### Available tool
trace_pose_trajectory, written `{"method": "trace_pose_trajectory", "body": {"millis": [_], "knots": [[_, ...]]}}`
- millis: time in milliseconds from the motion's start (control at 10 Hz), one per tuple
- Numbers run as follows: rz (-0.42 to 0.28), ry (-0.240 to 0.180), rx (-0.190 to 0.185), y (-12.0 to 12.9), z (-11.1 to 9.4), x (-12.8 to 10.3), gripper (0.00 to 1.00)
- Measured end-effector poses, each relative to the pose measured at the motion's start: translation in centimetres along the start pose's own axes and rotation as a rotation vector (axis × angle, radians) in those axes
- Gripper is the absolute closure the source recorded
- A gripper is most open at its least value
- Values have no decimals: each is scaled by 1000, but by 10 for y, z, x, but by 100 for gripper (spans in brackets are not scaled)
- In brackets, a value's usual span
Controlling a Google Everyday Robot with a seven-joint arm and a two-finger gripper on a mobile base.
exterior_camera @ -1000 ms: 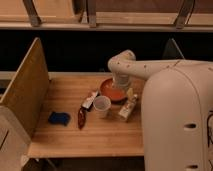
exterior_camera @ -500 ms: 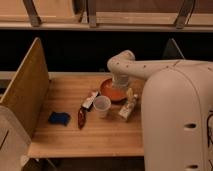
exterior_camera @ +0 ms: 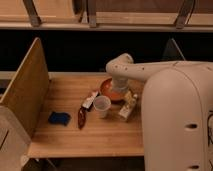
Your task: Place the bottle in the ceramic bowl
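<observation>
We see the wooden bench (exterior_camera: 100, 136) from its front edge, with an upright wooden board (exterior_camera: 26, 89) along its left edge. The robot's white body (exterior_camera: 177, 122) fills the right side and hides the bench's right edge and front right corner.

The arm (exterior_camera: 147, 70) reaches left from the body, bends at an elbow and drops toward the far edge of the bench. The gripper (exterior_camera: 119, 90) hangs at its end, low over the right part of the bowl (exterior_camera: 106, 89). We cannot tell whether it is spread or closed, or whether it touches the bowl. The bowl is round, shallow and orange-red, and sits close to the far edge, right of the middle.

The bottle (exterior_camera: 128, 106) is outside the bowl. It rests on the bench just in front of the bowl's right side, toward the front edge, between the cup (exterior_camera: 102, 106) and the robot's body. It is pale and looks tilted. We cannot tell whether it touches the bowl's rim.

The pale cup stands upright near the middle of the bench, just in front of the bowl and just left of the bottle. Left of the cup lies a small white and red packet (exterior_camera: 90, 99). Below it, toward the front edge, lies a dark red-brown stick (exterior_camera: 81, 117). A blue sponge (exterior_camera: 59, 118) lies nearer the left edge, apart from the rest.
</observation>
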Motion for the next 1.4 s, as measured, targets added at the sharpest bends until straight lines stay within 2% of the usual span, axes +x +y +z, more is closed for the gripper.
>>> {"method": "trace_pose_trajectory", "body": {"millis": [600,700,900,1000,1400], "knots": [[2,1,5,-1,0,-1,20],[-14,-6,24,-1,0,0,20],[-75,-19,46,1,-1,18,20],[-86,-15,69,-11,5,23,20],[-85,-15,68,-11,5,24,20]]}}
